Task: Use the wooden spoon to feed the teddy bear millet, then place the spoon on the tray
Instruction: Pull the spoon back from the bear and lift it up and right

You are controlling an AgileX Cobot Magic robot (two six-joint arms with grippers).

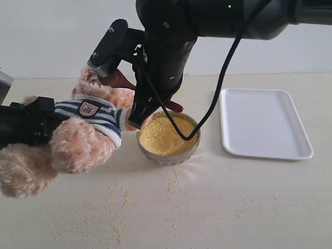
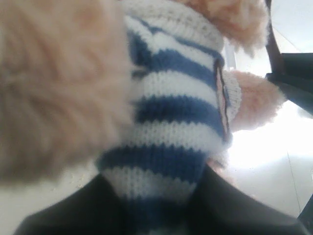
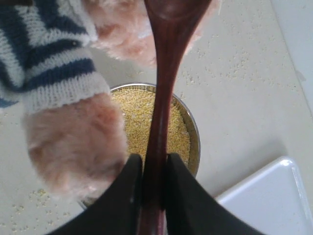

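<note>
Glossy black right arm (image 1: 171, 46) with a looping black cable (image 1: 218, 88), a green light (image 1: 229, 7), and black tapered jaws.

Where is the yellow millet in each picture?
Exterior view: the millet fills the bowl in the middle of the picture, right beside the bear.
Left wrist view: not in it; the bear fills the picture.
Right wrist view: in the bowl, under the spoon handle, next to the bear's paw.
Shared landmark: the bear's striped shirt, seen in all three.
</note>
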